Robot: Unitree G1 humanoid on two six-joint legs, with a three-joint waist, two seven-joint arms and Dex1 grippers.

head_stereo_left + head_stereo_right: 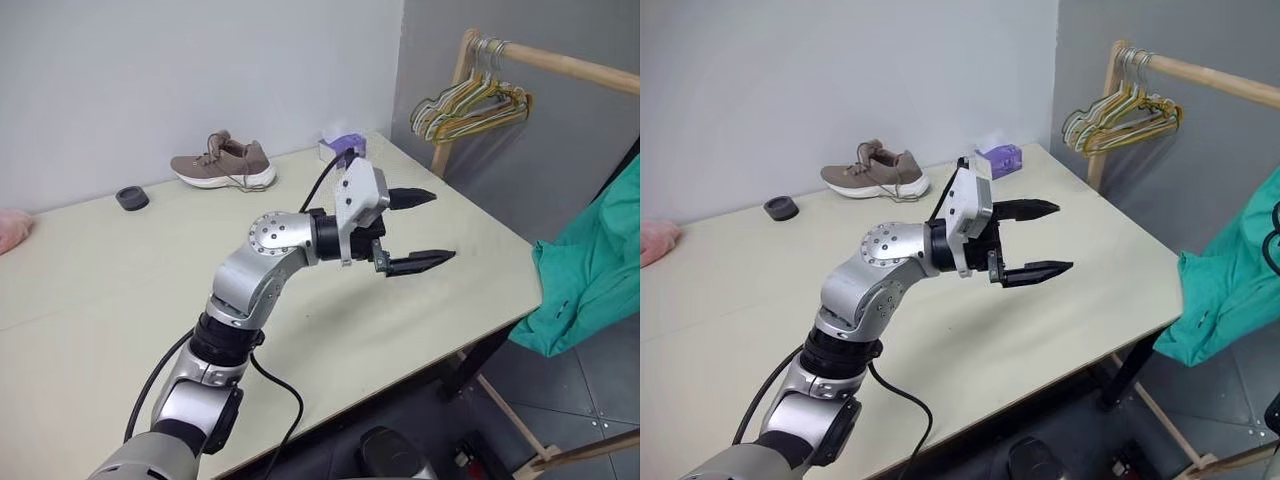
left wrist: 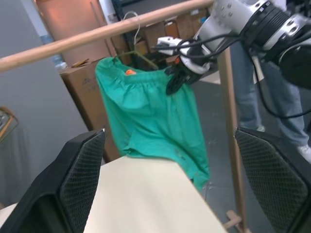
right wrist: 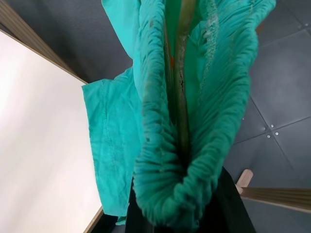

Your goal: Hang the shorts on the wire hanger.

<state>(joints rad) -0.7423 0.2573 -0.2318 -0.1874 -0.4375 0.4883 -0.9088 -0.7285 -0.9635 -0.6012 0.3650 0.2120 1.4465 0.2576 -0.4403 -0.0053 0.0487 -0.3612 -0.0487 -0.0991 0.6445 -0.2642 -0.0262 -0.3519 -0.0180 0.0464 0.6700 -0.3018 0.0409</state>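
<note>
Teal shorts (image 1: pixel 590 270) hang beside the table's (image 1: pixel 120 290) right end, below a wooden rail (image 2: pixel 97 35), draped on a thin wire hanger (image 3: pixel 182 73). The right gripper (image 2: pixel 176 80), pressed together, pinches their gathered waistband. The left gripper (image 1: pixel 415 230) hovers over the table, spread wide, empty. Behind it: one brown sneaker (image 1: pixel 222 163), one black cap (image 1: pixel 131 198), one purple box (image 1: pixel 1000 158). Pastel hangers (image 1: pixel 470 105) bunch on the rail.

Shorts (image 2: pixel 146 116) — right hand (image 2: pixel 177 77) at waistband
</note>
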